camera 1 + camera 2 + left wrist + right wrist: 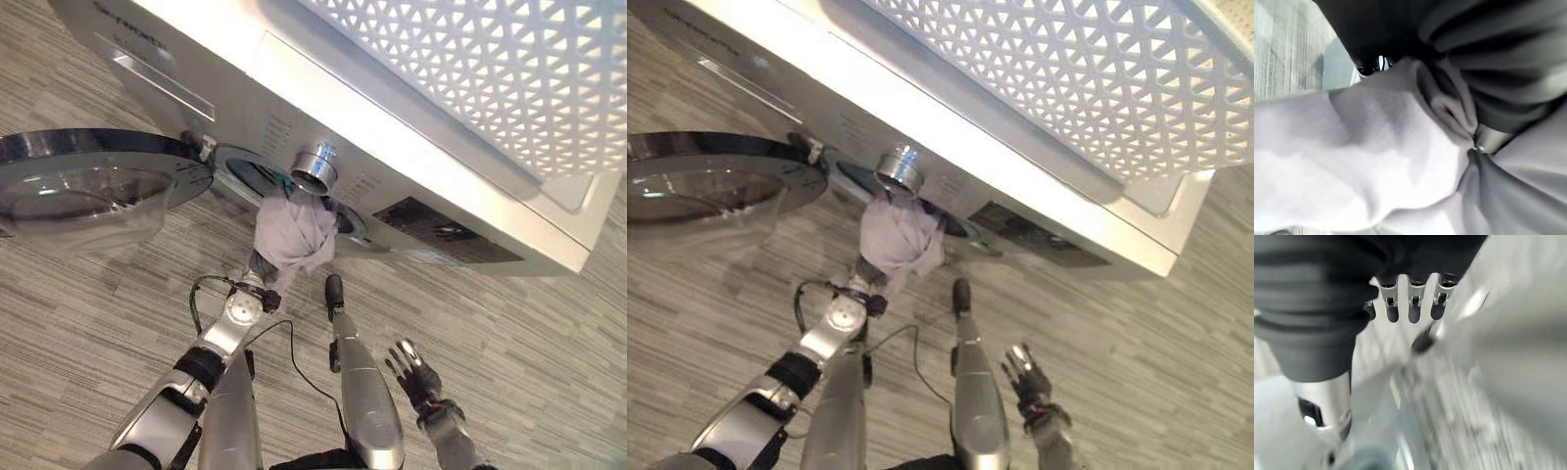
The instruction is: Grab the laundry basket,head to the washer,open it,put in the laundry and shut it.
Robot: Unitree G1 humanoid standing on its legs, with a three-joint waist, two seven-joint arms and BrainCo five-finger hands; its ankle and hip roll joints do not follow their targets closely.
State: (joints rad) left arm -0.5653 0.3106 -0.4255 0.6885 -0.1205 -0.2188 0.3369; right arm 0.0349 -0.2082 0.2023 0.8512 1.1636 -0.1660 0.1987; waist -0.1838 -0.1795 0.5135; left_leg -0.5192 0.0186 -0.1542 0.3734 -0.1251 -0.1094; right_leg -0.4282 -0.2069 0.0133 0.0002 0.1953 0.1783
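My left hand (259,266) holds a bunched pale lilac cloth (294,235) up at the washer's drum opening (247,174). In the left wrist view the cloth (1361,166) wraps over the hand and gathers at a pinch beside the dark cover. The round glass door (88,186) stands swung open to the left. The silver washer (411,157) runs across the view, with its dial (315,166) just above the cloth. A white perforated laundry basket (470,69) sits on top of the washer. My right hand (416,372) hangs low on the right, apart from everything, its fingers (1410,303) straight.
Grey striped flooring (529,333) spreads in front of the washer. The open door juts out over the floor on the left. A dark display panel (441,233) sits on the washer's front to the right of the dial.
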